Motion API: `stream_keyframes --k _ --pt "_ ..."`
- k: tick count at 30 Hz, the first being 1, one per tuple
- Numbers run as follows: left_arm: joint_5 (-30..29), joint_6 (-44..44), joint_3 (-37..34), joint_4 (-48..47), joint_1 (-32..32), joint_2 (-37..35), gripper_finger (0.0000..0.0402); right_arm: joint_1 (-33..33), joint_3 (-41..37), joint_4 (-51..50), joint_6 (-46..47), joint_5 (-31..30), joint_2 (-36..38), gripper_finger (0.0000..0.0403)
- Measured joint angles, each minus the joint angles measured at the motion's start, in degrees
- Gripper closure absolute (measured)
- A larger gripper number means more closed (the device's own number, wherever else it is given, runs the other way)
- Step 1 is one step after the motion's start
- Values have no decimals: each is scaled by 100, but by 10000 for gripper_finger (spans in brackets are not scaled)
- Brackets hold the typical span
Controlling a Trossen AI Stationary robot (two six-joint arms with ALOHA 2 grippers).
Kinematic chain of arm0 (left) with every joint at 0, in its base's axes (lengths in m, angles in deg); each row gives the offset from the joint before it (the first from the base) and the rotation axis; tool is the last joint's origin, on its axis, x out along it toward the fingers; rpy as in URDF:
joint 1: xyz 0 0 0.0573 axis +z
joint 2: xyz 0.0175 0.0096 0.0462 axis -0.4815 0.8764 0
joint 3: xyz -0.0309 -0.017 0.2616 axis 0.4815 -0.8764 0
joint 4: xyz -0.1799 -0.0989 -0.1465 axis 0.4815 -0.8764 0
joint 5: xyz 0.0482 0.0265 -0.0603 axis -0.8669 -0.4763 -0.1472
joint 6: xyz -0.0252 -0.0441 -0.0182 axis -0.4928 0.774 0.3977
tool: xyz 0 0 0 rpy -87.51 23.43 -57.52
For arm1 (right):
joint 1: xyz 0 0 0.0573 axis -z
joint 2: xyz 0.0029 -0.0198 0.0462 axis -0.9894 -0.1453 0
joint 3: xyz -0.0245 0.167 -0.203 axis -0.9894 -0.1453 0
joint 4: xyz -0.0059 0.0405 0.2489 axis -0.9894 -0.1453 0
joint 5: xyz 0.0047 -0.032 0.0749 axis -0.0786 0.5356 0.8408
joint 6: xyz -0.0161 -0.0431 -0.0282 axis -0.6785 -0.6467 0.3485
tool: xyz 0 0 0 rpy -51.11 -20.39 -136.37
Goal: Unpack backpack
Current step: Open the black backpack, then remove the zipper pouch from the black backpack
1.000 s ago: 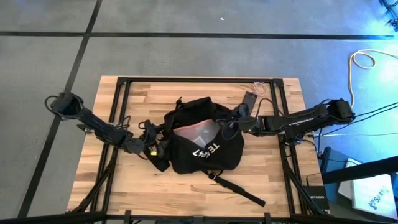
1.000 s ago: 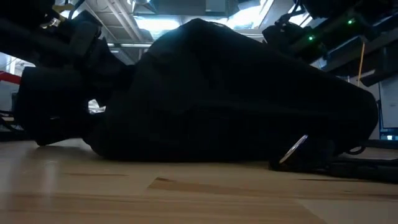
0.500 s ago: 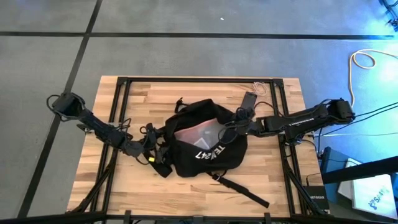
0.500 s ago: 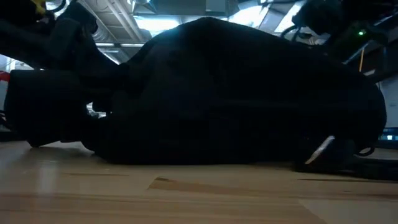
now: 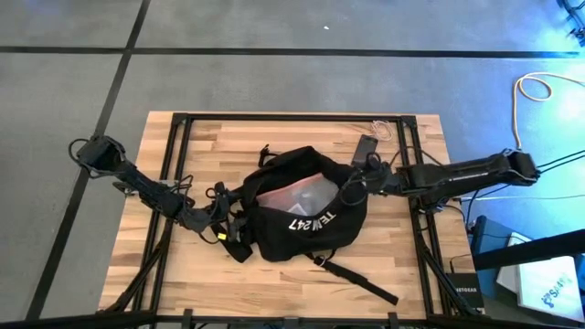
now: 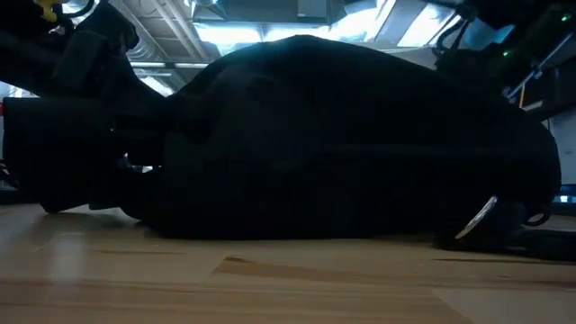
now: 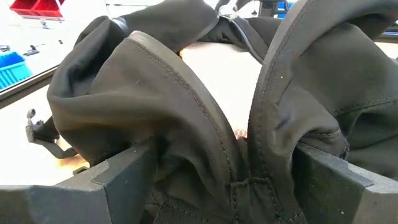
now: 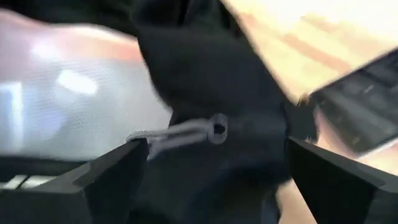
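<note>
Backpack point(image 5: 306, 219): black soft fabric, lying in the middle of the wooden tabletop point(image 5: 183, 265), mouth gaping open between the two hands. White lettering on the flap nearer the camera-side edge. A pale, translucent item point(image 5: 292, 194) shows inside the opening; what it is cannot be told. One strap point(image 5: 356, 279) trails loose across the boards, away from both hands.

Left hand point(image 5: 230, 222): at the backpack's left rim. Fingers point(image 7: 118, 180) spread wide, with gathered folds of the black fabric filling the space between them; it has hold of the bag's edge in a wide grip.

Right hand point(image 5: 352, 185): at the backpack's right rim, opposite the left hand. Fingers point(image 8: 112, 168) likewise set wide apart, black fabric and a grey zip pull cord point(image 8: 180, 132) lying between them; whether it grips the fabric cannot be told.

Phone point(image 5: 367, 146): small, flat, dark, on the tabletop just beyond the right hand, outside the bag.

Low view: backpack point(image 6: 351, 144) fills the frame as a dark mound resting on the boards.
</note>
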Motion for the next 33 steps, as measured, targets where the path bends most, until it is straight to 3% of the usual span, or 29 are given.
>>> stream_keyframes --k 5,11,15,22,25,33 --pt "137 -11 0 -11 2 0 86 -2 1 -730 594 489 231 43" --pt "1303 -1 0 -415 1 0 86 -2 -1 -1175 906 509 239 43" --pt "1708 367 5 -855 2 -2 86 -2 -1 -650 661 496 239 43" --pt "1786 491 11 -1538 0 -106 86 -2 -1 990 -273 741 227 43" --pt "1223 486 13 -2142 18 -309 86 -2 -1 1530 -552 780 206 43" --pt "-1456 589 -4 -3335 35 -834 86 0 -3 1858 -849 777 123 43"
